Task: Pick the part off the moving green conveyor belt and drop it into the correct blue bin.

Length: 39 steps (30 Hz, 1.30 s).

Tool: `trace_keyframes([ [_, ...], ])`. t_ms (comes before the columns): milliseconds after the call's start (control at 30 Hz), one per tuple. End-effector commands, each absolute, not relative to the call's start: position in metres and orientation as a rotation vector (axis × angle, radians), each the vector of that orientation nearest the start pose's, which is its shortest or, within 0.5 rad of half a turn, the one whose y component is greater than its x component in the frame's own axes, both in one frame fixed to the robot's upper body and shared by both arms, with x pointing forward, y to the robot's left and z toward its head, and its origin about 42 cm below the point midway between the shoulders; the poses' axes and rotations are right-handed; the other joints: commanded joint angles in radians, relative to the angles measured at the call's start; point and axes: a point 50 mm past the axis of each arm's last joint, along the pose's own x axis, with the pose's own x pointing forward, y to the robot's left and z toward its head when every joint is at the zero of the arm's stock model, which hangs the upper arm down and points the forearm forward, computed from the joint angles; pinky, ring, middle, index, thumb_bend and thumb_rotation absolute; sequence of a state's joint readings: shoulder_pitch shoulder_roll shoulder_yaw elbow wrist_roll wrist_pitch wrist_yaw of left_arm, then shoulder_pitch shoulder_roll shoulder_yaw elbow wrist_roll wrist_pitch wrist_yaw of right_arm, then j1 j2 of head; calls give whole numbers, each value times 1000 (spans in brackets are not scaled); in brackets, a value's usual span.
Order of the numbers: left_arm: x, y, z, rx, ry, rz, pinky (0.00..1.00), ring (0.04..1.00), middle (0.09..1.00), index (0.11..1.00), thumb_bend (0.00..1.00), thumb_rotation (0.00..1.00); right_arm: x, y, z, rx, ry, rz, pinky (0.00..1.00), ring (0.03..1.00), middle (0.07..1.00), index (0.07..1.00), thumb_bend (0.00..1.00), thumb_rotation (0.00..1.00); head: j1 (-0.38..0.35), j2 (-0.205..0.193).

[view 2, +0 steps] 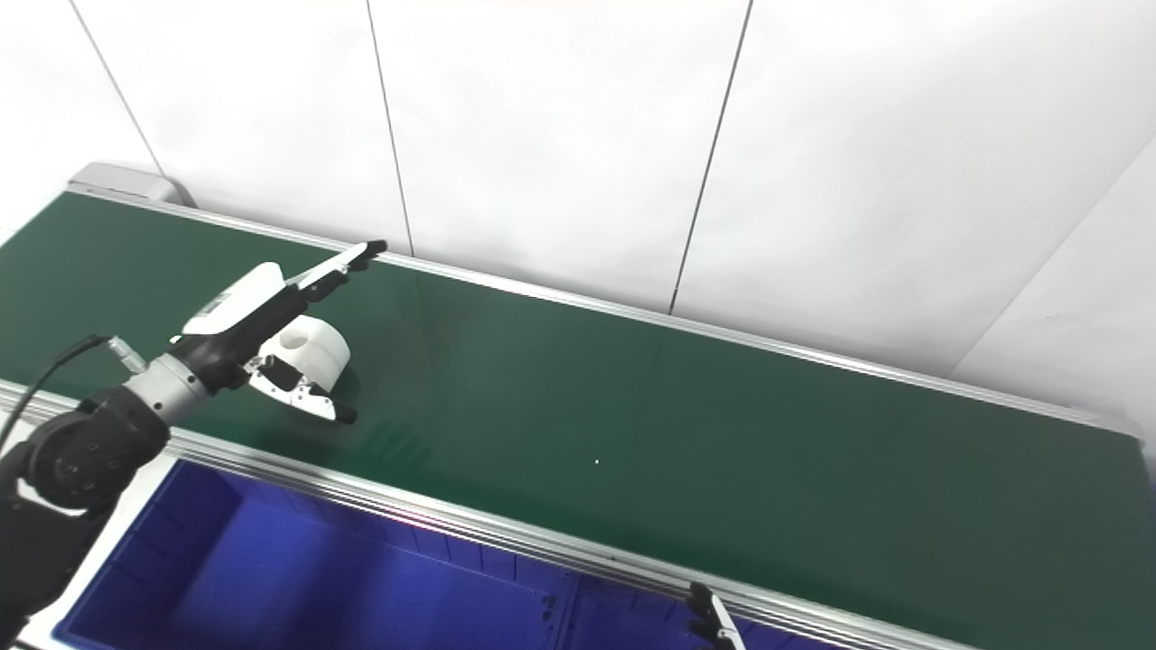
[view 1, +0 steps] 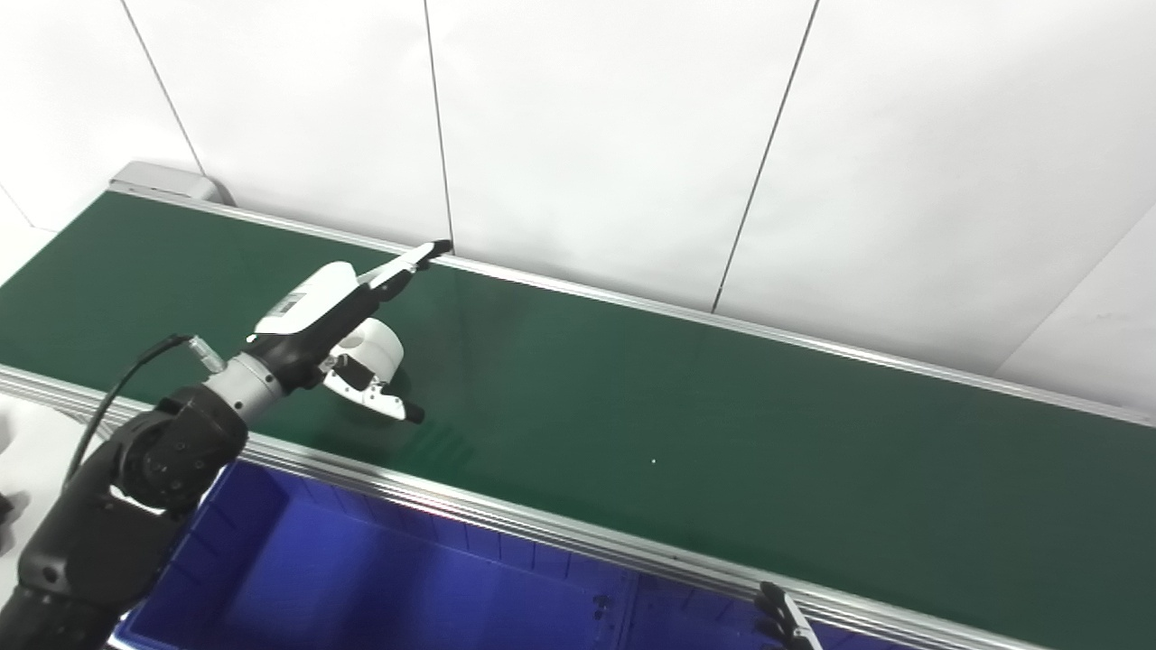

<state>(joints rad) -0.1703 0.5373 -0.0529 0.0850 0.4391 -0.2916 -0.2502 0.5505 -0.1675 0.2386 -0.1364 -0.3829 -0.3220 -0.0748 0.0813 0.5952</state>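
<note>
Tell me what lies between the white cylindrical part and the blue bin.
The left robot hand's thumb, bare green conveyor belt, then its aluminium rail separate the white cylindrical part from the blue bin, in both views.

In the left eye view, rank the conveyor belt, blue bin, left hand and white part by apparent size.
1. conveyor belt
2. blue bin, partly cut off by the frame
3. left hand
4. white part, partly hidden by the hand

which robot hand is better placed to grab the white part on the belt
Left. The left robot hand is already over the green belt with its fingers spread around the white part. Only the fingertips of the right robot hand show at the bottom edge.
</note>
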Motion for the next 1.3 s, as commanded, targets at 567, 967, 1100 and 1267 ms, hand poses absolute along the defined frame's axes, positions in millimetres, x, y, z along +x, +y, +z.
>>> trace_keyframes([
  [567, 377, 357, 151, 1238, -172, -360, 795, 877, 933, 950, 850, 0, 83, -210, 61, -412, -15, 215, 814, 876, 910, 946, 778, 394, -6, 10],
  [967, 384, 320, 110, 1075, -261, -354, 592, 697, 760, 771, 728, 0, 81, -211, 62, -393, -5, 206, 807, 876, 911, 944, 786, 422, -10, 22],
  [1100, 382, 302, 103, 1034, -327, -329, 423, 426, 507, 588, 520, 0, 80, -210, 64, -395, -12, 204, 810, 877, 912, 943, 779, 415, -11, 30],
  [1267, 381, 290, 104, 998, -365, -334, 307, 400, 495, 506, 499, 0, 79, -210, 66, -379, -6, 200, 794, 873, 914, 946, 778, 405, -13, 36],
])
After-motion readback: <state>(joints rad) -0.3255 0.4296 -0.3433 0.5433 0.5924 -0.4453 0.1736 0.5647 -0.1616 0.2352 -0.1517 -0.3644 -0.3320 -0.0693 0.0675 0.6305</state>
